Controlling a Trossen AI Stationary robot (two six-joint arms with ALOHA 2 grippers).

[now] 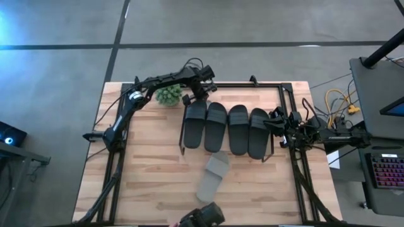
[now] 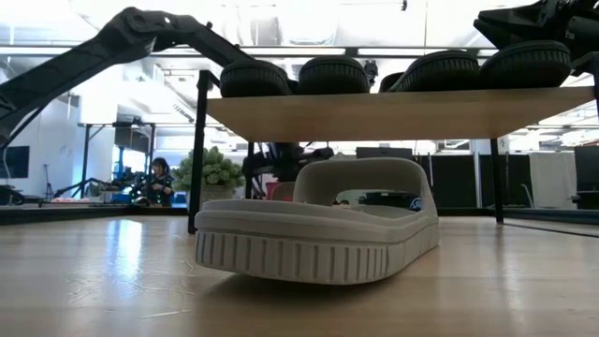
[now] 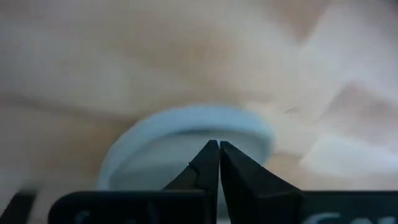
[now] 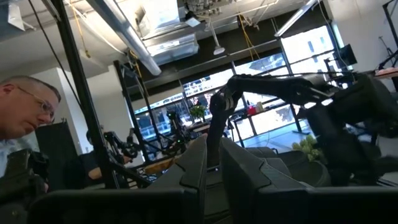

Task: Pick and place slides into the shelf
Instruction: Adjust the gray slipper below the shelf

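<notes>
Both end effectors sit at the shelf's edges. The left end effector point(image 1: 201, 94) hangs at the far end of the leftmost black slide point(image 1: 195, 124), next to a small green plant point(image 1: 168, 95); in its own wrist view its fingers point(image 3: 208, 163) are pressed together with nothing between them, above a blurred pale round object point(image 3: 186, 140). The right end effector point(image 1: 278, 123) lies at the right-hand side of the shelf point(image 2: 393, 112), just beside the rightmost black slide point(image 1: 259, 132); its wrist view shows its two fingers point(image 4: 199, 163) close together, holding nothing, while a person's head point(image 4: 25, 109) shows at that picture's edge. Four black slides stand side by side in a row on the shelf's pale wooden top board, which rests on thin dark legs; from the low view their soles line the board's upper face. One pale grey-beige slide point(image 1: 211, 178) lies on the wooden worktop point(image 1: 151, 183) in front of the shelf, its far end reaching under the board near the second and third black slides, sole down, strap up. A dark object point(image 1: 203, 216) sits at the near edge of the worktop; what it is cannot be made out.
</notes>
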